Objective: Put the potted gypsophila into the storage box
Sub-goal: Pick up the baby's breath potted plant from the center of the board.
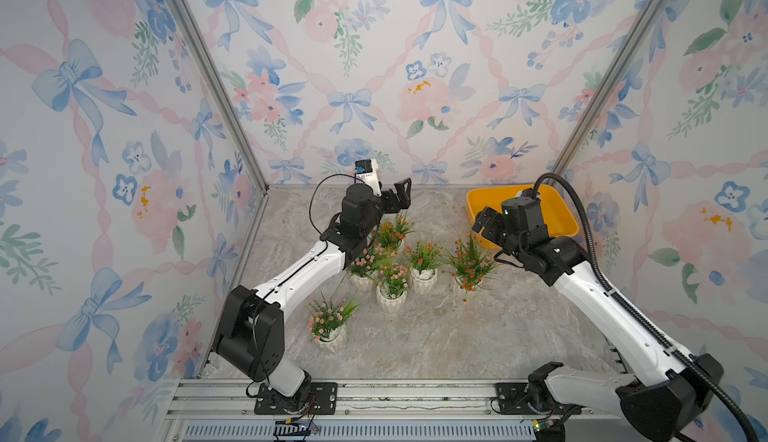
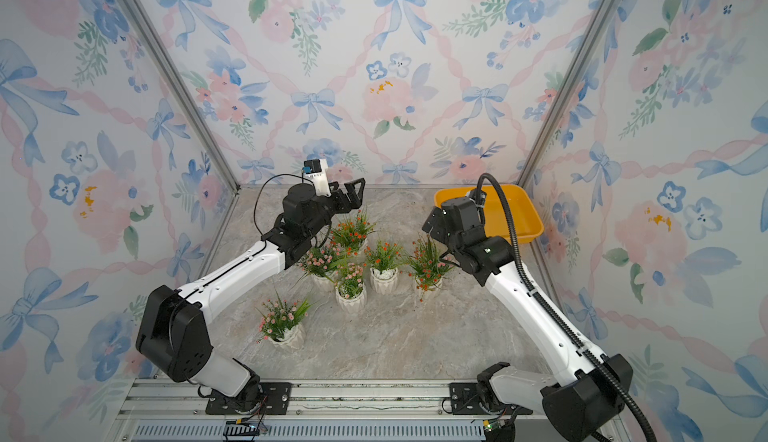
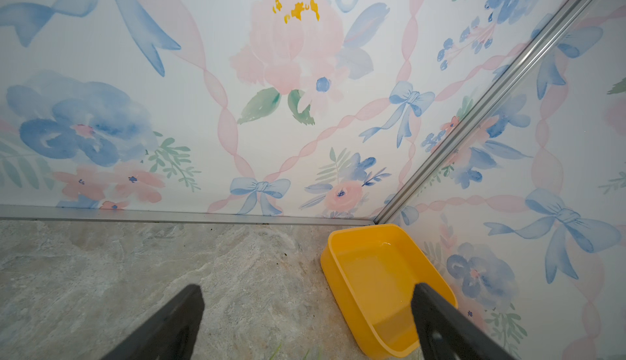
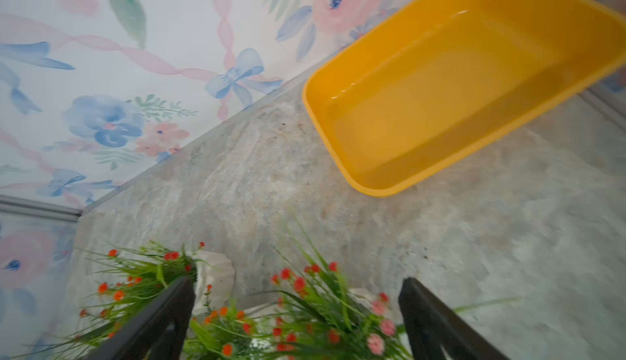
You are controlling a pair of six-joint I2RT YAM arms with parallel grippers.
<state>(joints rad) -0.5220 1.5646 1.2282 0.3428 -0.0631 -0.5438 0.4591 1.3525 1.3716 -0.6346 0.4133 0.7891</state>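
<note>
Gypsophila pots (image 1: 423, 279) cluster just below the right gripper (image 1: 484, 221), its jaws wide apart and empty; storage box (image 1: 478, 199) sits beside it.

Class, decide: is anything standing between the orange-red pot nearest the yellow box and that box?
No object: bare table lies between that pot and the storage box; only the open right gripper hangs above the gap.

I am reading no text anywhere; I am only making out tiny, illegible dark marks on my white camera mount (image 1: 372, 178).
</note>
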